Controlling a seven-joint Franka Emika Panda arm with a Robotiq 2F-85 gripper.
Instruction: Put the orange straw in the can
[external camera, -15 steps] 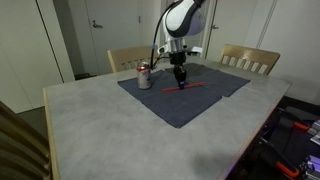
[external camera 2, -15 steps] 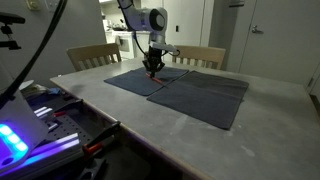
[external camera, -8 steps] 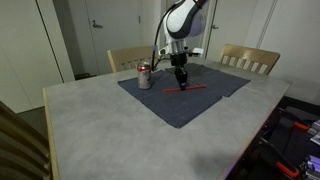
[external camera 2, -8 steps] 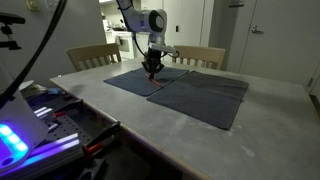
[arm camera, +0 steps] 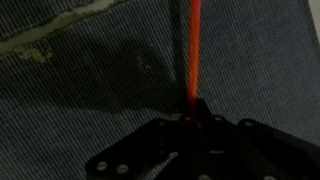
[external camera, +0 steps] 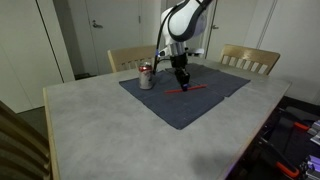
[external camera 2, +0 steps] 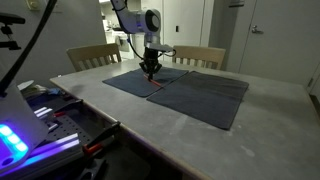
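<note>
Two wooden chairs (external camera: 250, 60) stand at the far edge of the table (external camera: 90, 125), with pale closed doors (external camera: 100, 30) behind them. A dark blue cloth (external camera: 172, 108) lies spread over the far half of the table, with the task's things on it. The can (external camera: 146, 76) stands upright near one corner of the cloth, close to a chair back. It is a little apart from the orange straw (external camera: 192, 89); only flat cloth lies between the two. In an exterior view a device with a blue glow (external camera 2: 15, 140) sits in the near corner, well away from the cloth.

The orange straw lies low and roughly level over the middle of the cloth, its length running away from the can. In the wrist view it shows as a bright line (arm camera: 193, 50) over the cloth's weave, running straight out from between the fingers. Whether it rests on the cloth or hangs just above it I cannot tell.

The arm (external camera: 182, 22) comes down from above the far side of the table, its upper links bent over and the wrist pointing straight down. The pincer (external camera: 182, 82) is near the cloth, a little apart from the can, and its jaws are pressed together, pinching the orange straw partway along its length
</note>
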